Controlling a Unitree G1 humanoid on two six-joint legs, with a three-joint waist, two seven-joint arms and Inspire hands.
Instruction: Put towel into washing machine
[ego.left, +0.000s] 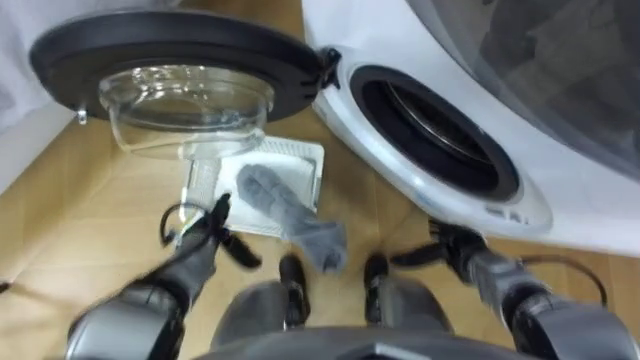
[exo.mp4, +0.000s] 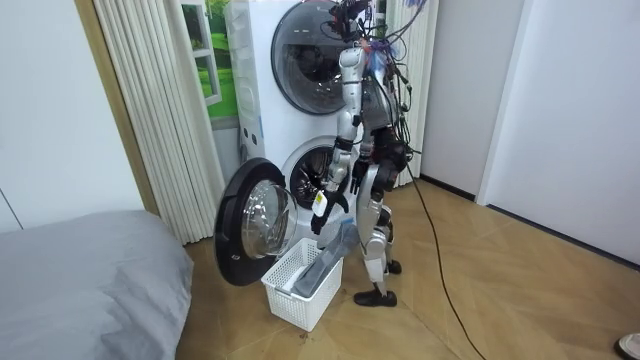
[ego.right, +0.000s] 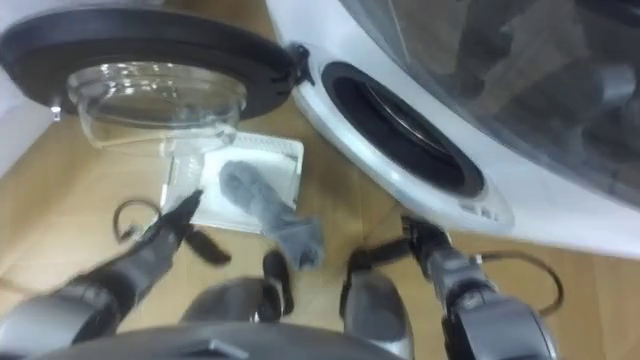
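I see the grey towel (ego.left: 291, 217) at lower centre of the eye view. It lies in the white basket (ego.left: 300, 160) on the floor, with one end draped over the near rim. My left hand (ego.left: 208, 238) hovers at lower left by the basket's edge, fingers spread loosely and holding nothing. My right hand (ego.left: 452, 250) sits at lower right, fingers stretched out and empty. The washing machine (ego.left: 395, 185) fills the upper right, its door (ego.left: 180, 45) swung open at upper left.
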